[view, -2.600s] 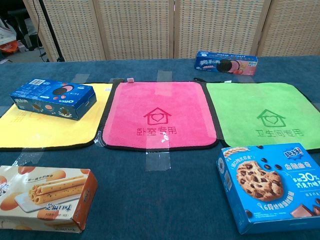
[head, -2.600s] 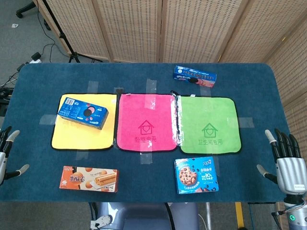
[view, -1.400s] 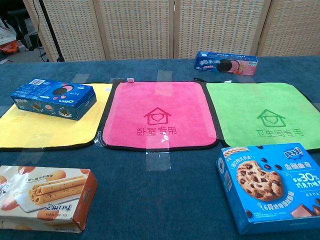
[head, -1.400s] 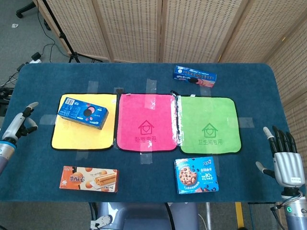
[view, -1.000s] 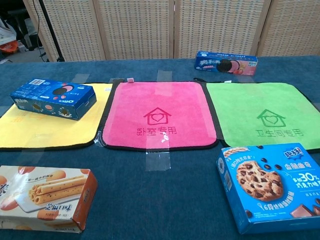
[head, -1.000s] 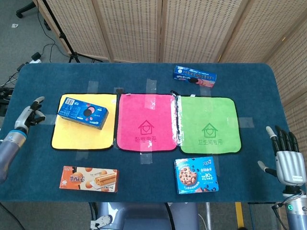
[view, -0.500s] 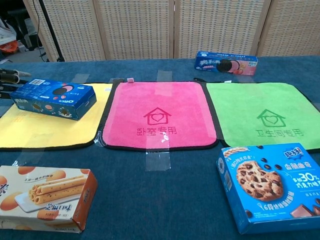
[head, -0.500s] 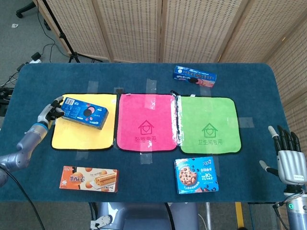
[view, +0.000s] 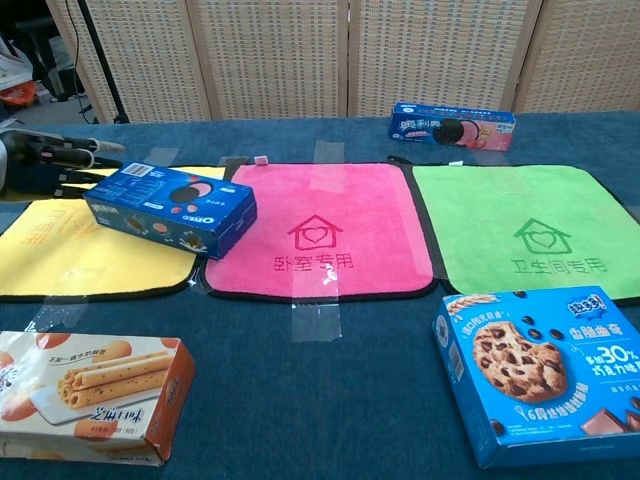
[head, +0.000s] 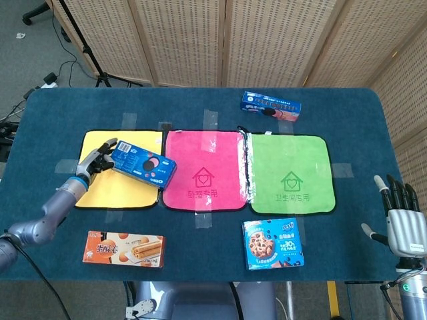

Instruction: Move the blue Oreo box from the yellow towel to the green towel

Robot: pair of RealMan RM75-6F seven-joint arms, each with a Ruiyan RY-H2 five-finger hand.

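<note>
The blue Oreo box (head: 143, 162) (view: 170, 207) lies flat and skewed across the right edge of the yellow towel (head: 113, 190) (view: 60, 250), its right end over the pink towel. My left hand (head: 97, 160) (view: 40, 165) touches the box's left end with its fingers stretched out and apart, not wrapped around it. Nothing lies on the green towel (head: 290, 173) (view: 530, 230). At the table's front right corner my right hand (head: 402, 223) hangs with fingers apart and holds nothing; it shows only in the head view.
The pink towel (head: 203, 177) lies between the yellow and green ones. A long blue cookie box (head: 270, 105) sits behind the green towel. A blue chocolate-chip cookie box (head: 272, 245) and an orange wafer-roll box (head: 123, 248) lie near the front edge. Wicker screens stand behind the table.
My left hand came in from the table's left edge, reached the Oreo box's left end and pushed it right, onto the yellow-pink seam. The right hand barely moved.
</note>
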